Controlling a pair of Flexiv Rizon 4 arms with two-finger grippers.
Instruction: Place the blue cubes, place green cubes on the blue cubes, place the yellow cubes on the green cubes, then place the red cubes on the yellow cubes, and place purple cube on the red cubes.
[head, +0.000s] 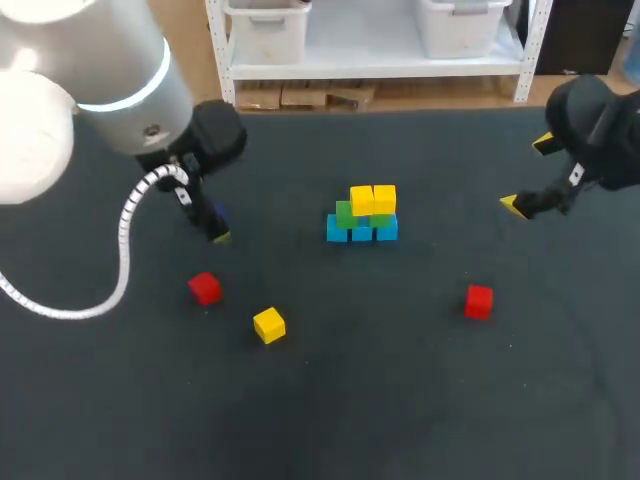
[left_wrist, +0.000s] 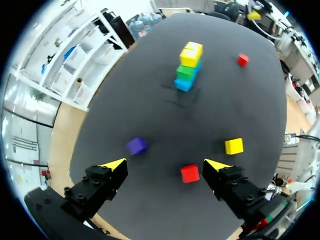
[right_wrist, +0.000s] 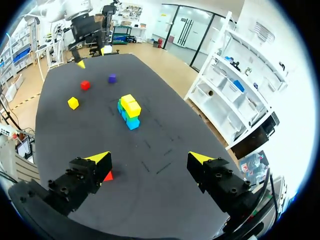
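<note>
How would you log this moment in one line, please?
stack: blue, green, two yellow on top | loose: yellow cube, left red cube, right red cube, purple cube | left claw: open | right claw: open

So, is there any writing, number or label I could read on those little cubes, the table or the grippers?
No readable text on any of them.
The stacked cubes, one red cube, the other red cube, the loose yellow cube and the purple cube: plain faces.
The table, left gripper and right gripper: no legible marks.
</note>
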